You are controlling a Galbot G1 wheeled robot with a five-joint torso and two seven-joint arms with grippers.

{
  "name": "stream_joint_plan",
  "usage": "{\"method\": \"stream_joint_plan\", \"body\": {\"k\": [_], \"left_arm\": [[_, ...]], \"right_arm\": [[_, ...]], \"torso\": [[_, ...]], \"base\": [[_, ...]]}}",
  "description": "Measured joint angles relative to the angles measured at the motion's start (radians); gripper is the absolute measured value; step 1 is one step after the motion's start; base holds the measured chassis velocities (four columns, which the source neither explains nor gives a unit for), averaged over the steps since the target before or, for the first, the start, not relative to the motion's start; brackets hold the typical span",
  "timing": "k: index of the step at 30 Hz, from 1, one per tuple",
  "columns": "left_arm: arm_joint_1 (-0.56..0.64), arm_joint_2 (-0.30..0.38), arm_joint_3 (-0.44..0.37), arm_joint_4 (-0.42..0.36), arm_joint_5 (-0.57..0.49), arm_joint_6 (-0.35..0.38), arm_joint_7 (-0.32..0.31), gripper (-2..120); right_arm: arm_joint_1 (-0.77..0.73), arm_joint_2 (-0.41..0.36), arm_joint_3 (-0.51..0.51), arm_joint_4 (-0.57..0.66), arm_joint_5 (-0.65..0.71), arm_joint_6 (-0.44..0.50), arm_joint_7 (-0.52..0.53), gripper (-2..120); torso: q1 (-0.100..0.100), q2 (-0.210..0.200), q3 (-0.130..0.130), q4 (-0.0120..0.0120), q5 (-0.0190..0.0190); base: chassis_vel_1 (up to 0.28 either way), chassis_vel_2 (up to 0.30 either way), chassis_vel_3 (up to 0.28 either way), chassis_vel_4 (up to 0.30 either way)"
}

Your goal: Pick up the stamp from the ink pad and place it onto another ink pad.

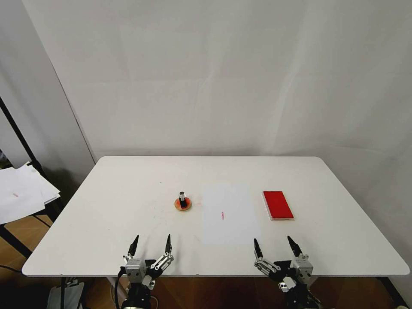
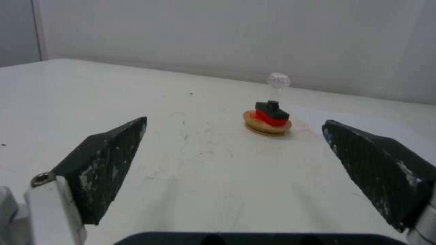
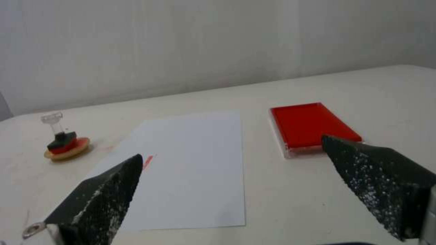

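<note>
The tiny stamp (image 1: pixel 182 199) (image 2: pixel 272 109) (image 3: pixel 61 136), black base with a shiny knob, stands upright on the small round ink pad (image 1: pixel 176 206) (image 2: pixel 262 128) (image 3: pixel 69 153) with the tan rim, left of the table's middle. The flat red rectangular ink pad (image 1: pixel 278 204) (image 3: pixel 312 123) lies bare at the right. My left gripper (image 1: pixel 152 237) (image 2: pixel 235 120) hangs open near the front edge, well short of the stamp. My right gripper (image 1: pixel 273 240) (image 3: pixel 231 147) is open too, near the front edge and short of the red pad.
A white sheet of paper (image 1: pixel 228 214) (image 3: pixel 193 170) with a small red mark lies between the two pads on the white table (image 1: pixel 107 214). A stack of loose papers (image 1: pixel 21 193) sits off the table's left side. A pale wall stands behind.
</note>
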Motion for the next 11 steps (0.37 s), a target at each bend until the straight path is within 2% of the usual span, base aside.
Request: {"method": "stream_joint_plan", "body": {"k": [11], "left_arm": [[0.000, 0.000, 0.000, 0.000, 0.000, 0.000, 0.000, 102]], "right_arm": [[0.000, 0.000, 0.000, 0.001, 0.000, 0.000, 0.001, 100]], "torso": [[0.000, 0.000, 0.000, 0.0000, 0.0000]], "base": [[0.000, 0.000, 0.000, 0.000]]}}
